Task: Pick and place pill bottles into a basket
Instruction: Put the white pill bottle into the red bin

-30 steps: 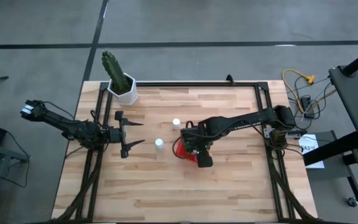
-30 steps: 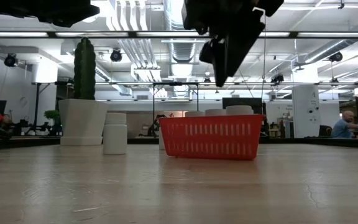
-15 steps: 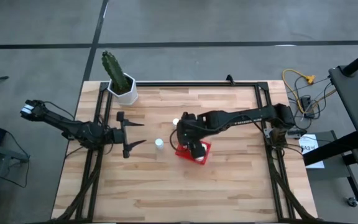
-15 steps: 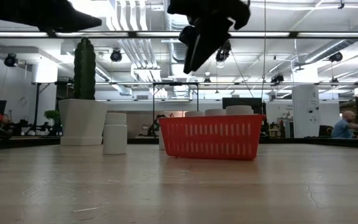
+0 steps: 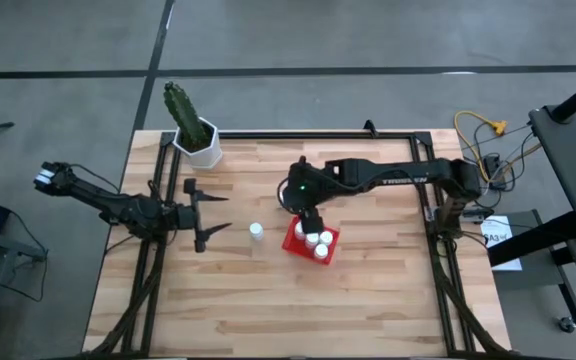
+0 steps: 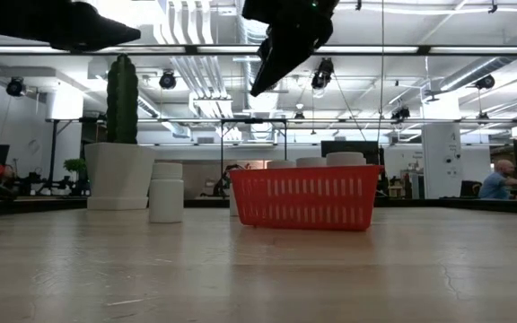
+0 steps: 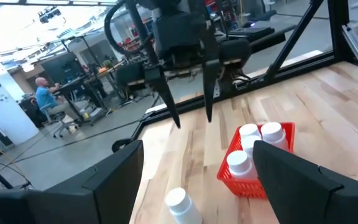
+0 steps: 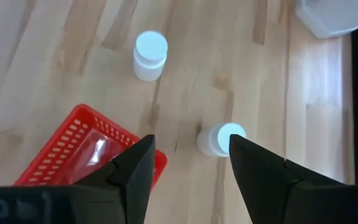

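Basket (image 5: 311, 241) mid-worktop (image 5: 368, 300), red mesh walls, long axis skewed to the worktop's edges. White-capped bottles (image 5: 318, 241) upright inside; count unclear, the right arm covers part. One bottle (image 5: 256, 231) stands just left of the basket; another (image 8: 219, 139) beyond it, hidden from above. Right pincer (image 6: 276, 56) spread, empty, above that bottle. Left pincer (image 5: 208, 211) spread, empty, further left.
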Motion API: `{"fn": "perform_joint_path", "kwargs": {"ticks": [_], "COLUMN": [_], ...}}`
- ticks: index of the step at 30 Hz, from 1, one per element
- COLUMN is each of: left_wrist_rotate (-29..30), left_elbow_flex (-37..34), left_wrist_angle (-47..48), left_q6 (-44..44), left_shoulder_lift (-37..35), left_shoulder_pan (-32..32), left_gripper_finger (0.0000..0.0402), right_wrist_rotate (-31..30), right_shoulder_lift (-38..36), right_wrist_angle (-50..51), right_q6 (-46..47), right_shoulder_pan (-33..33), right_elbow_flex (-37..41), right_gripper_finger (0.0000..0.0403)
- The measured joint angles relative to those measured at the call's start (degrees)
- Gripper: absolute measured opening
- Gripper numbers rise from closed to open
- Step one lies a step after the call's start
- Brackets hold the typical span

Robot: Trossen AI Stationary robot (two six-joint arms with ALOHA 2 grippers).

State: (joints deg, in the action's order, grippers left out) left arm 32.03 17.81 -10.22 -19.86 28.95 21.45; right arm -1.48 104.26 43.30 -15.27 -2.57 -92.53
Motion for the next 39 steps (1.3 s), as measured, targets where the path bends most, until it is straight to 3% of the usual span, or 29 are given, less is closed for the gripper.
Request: {"fn": "perform_joint_path", "kwargs": {"ticks": [8, 18, 23, 31, 39], "left_wrist_rotate": [0.7, 1.7, 2.7, 2.8, 2.6], "left_elbow_flex": [-3.2, -4.2, -4.2, -4.2, -4.2], "left_wrist_angle": [0.1, 0.2, -0.8, -1.3, -4.2], "left_q6": [0.0, 0.0, 0.0, -0.1, -0.2], "left_shoulder_lift": [-3.4, -3.6, -3.5, -3.5, -1.6], "left_shoulder_pan": [0.0, -0.1, -1.1, -3.8, -4.9], "left_gripper_finger": [0.0283, 0.0283, 0.0283, 0.0283, 0.0283], "right_wrist_rotate": [0.0, 0.0, 0.0, 0.0, 0.0], "right_shoulder_lift": [-7.7, -27.2, -34.2, -40.9, -45.1], "right_wrist_angle": [-7.9, -36.6, -46.2, -57.1, -75.2], "right_q6": [0.0, 2.0, 4.7, 2.7, 2.4], "right_shoulder_pan": [-0.8, -1.2, -1.2, -1.1, -1.1], "right_elbow_flex": [9.1, 37.2, 48.5, 60.1, 72.4], "right_gripper_finger": [0.0194, 0.0194, 0.0194, 0.0194, 0.0191]}}
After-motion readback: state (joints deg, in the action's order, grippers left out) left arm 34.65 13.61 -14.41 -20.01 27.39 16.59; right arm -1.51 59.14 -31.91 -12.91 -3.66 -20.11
